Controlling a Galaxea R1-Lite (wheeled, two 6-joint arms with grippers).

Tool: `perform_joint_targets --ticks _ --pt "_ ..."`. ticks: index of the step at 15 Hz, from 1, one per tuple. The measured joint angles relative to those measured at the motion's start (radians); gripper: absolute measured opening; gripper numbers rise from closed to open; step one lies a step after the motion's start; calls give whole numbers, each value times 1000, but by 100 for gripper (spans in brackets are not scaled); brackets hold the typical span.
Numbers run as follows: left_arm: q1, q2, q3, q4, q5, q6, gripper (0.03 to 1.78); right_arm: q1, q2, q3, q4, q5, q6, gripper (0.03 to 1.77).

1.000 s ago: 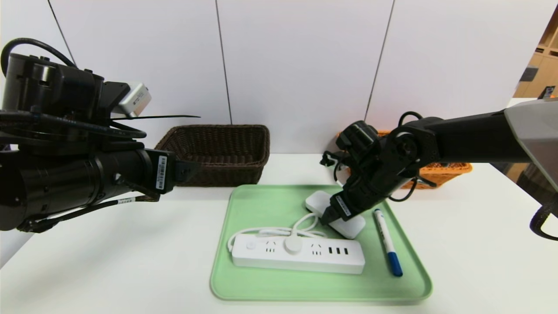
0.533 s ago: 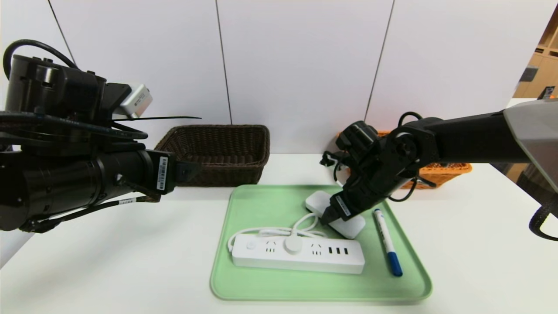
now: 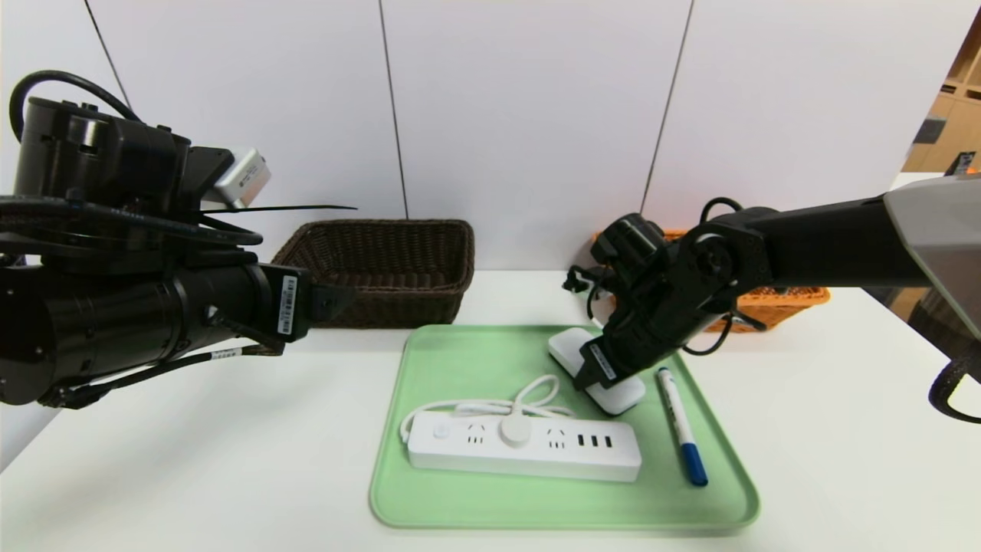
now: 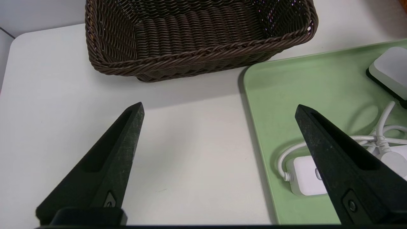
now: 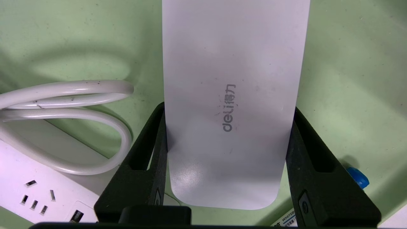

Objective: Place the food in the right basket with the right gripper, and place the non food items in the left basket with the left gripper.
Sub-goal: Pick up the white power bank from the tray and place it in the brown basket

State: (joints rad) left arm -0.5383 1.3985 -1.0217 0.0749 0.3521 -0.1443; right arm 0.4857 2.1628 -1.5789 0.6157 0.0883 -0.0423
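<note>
My right fingers (image 5: 343, 197) are clamped on the white block (image 3: 567, 345) on the tray's (image 3: 467, 356) far side. I judge it's being picked up; next, bring it left, towards my spread left fingers (image 4: 124, 159) and the dark basket (image 3: 406, 310).

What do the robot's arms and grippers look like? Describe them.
Both arms are mostly black with rounded joints, loose black cables and a white barcode label near each gripper; the right has a light grey upper section. The left gripper and right gripper have black, tapering fingers with recessed slots.
</note>
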Motion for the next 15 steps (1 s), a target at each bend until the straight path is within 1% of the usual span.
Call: perform_joint_targets --ticks 4,10,15 --pt "0 1 2 0 0 0 169 10 -17 -2 7 1 -1 101" --pt "0 2 2 0 0 0 169 59 -103 -17 14 2 3 100" --pt "0 2 1 0 1 0 169 56 -127 -34 9 -3 8 100"
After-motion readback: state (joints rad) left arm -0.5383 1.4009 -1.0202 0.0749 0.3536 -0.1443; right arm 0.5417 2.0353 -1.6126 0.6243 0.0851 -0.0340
